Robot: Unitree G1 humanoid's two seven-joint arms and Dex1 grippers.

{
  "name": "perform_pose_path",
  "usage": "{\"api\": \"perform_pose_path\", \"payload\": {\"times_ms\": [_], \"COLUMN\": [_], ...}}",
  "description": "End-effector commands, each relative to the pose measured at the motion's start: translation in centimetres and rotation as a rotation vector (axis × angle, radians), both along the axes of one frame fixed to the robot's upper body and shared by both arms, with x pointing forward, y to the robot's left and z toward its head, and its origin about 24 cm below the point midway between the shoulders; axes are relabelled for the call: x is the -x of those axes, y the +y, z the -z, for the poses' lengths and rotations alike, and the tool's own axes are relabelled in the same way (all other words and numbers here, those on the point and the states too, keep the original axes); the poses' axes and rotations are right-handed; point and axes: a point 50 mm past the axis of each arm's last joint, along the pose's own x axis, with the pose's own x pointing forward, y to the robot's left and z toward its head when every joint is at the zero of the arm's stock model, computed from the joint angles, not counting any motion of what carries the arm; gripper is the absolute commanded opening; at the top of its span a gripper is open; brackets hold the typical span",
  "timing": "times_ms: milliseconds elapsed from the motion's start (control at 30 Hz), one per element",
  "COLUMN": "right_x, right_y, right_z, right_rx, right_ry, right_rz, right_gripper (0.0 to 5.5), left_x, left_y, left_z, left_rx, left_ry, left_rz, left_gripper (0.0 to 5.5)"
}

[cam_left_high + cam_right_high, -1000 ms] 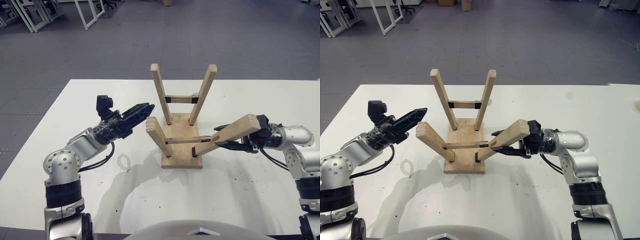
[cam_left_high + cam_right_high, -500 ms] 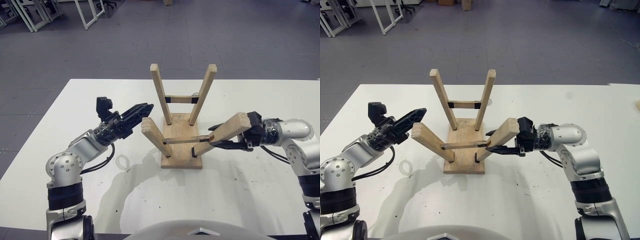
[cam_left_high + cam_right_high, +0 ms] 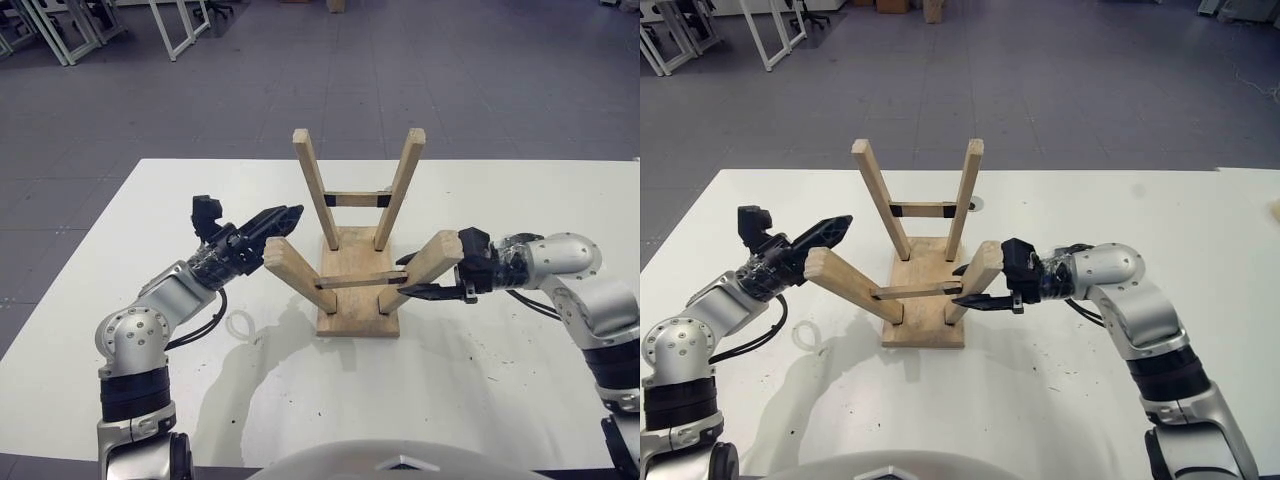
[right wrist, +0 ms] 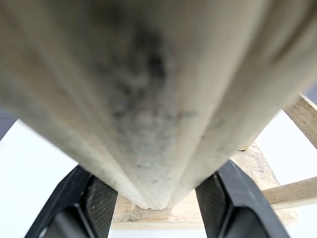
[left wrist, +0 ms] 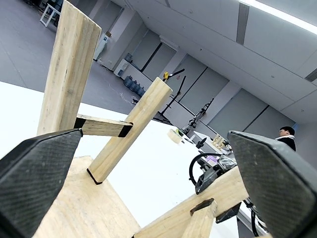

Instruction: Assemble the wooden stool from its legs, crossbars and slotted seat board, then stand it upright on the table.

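The wooden stool lies upside down on the white table, its seat board [image 3: 350,325] flat. Two far legs [image 3: 314,190] stand upright, joined by a crossbar [image 3: 355,199]. The near pair leans toward me, joined by a second crossbar [image 3: 350,281]. My right gripper [image 3: 965,285] is shut on the near right leg [image 3: 432,260], whose wood passes between the fingers [image 4: 94,203] in the right wrist view. My left gripper [image 3: 278,222] is open just behind the top of the near left leg [image 3: 295,272]; I cannot tell if they touch. Nothing lies between its fingers [image 5: 39,163].
A small clear ring [image 3: 238,324] lies on the table [image 3: 480,400] in front of my left arm. Bare tabletop spreads around the stool on the near and right sides. Beyond the table's far edge is grey floor with white frames [image 3: 180,25].
My right gripper has pushed the near right leg to the left, standing it steeper. The whole stool has slid a little left. My left gripper has stayed by the near left leg.
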Motion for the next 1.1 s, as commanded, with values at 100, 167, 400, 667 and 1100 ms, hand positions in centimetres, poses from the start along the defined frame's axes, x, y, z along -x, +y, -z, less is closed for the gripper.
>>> {"api": "perform_pose_path", "payload": {"times_ms": [100,167,400,667,1100], "right_x": [-0.5,-0.9,-1.1,-1.2,-1.4], "right_y": [-2.6,-3.1,-3.0,-2.5,-2.0], "right_z": [3.7,4.0,5.3,6.0,6.1], "right_rx": [0.289,0.284,0.239,0.214,0.192], "right_ry": [0.091,0.089,0.128,0.142,0.135], "right_rz": [0.221,0.268,0.353,0.385,0.409], "right_gripper": [2.04,2.04,2.04,2.04,2.04], "left_x": [-1.4,-2.2,-2.1,-2.3,-2.3], "left_y": [1.6,2.8,-1.1,-10.3,-15.3], "left_z": [-1.5,-3.6,-16.1,-13.4,-5.4], "left_rx": [-0.053,-0.080,-0.206,-0.422,-0.374], "left_ry": [-0.047,-0.098,-0.408,-0.275,-0.162], "left_rz": [-0.132,-0.231,-0.415,-0.373,-0.386], "left_gripper": [5.49,5.49,4.98,3.68,2.71]}}
